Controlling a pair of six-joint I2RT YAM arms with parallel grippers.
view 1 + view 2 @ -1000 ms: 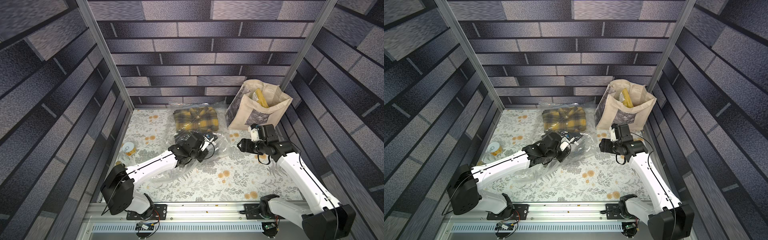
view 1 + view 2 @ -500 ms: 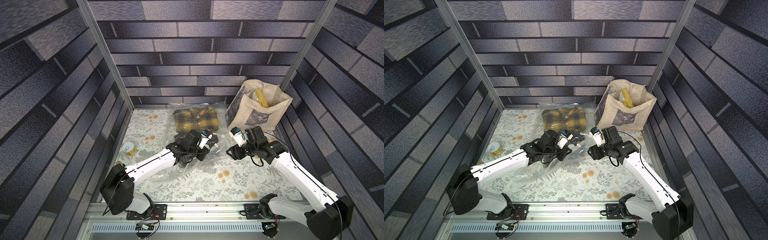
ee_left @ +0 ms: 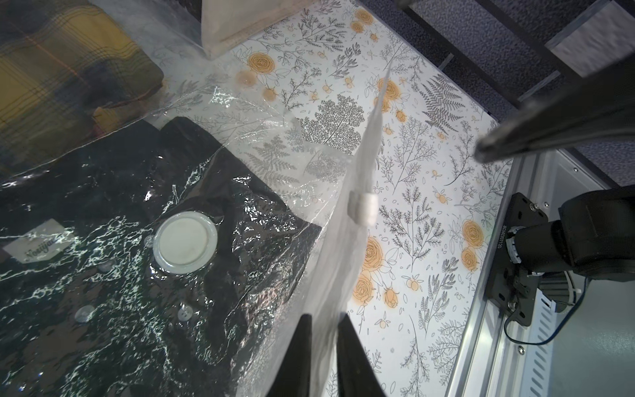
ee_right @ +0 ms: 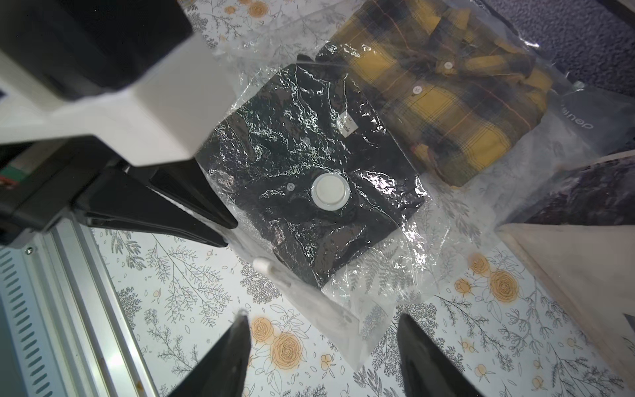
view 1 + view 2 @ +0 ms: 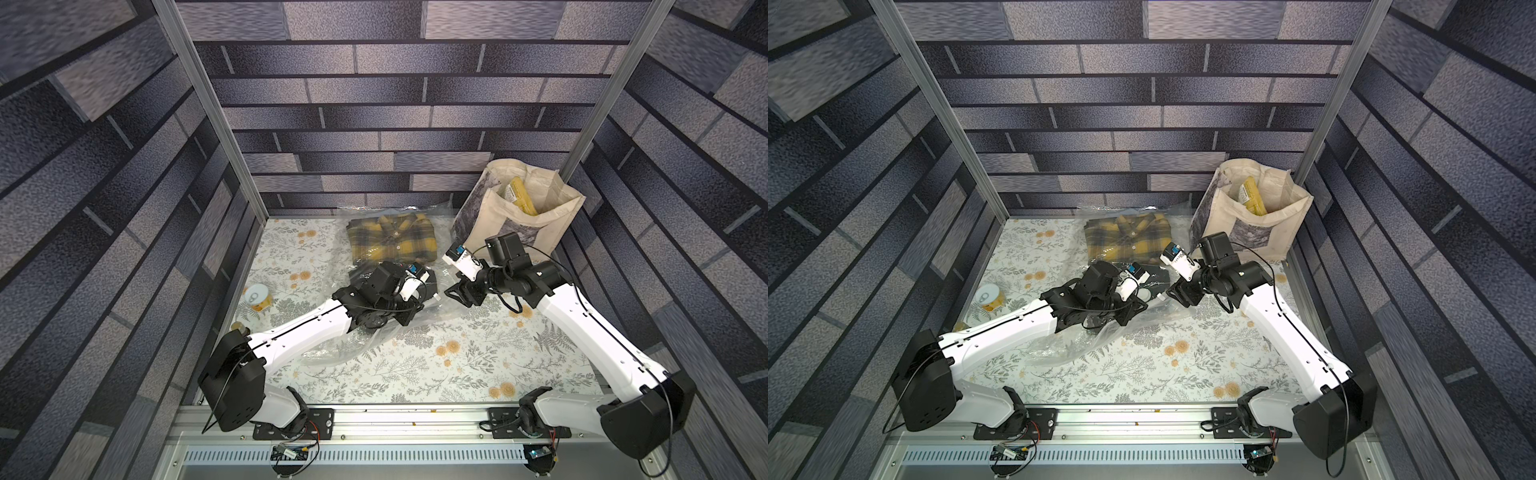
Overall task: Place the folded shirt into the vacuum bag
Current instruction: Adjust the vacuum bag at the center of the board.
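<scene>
Vacuum bag (image 3: 357, 165) pinched by left end effector (image 3: 324, 318).

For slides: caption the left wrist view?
Left pincer shut on edge of crinkly transparent vacuum bag; folded black shirt inside, under round white cap.

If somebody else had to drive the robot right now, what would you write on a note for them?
Left end effector: shut on the raised mouth edge of the vacuum bag, near its white slider clip.
Right end effector: open, above that same edge, holding nothing.
Black folded shirt: flat under the bag's plastic, beneath the valve cap; it looks to be inside.
Yellow plaid shirt: beside it, also under plastic.
Done: the black shirt seems bagged.
Left: check it sits fully inside, then let go of the edge.
</scene>
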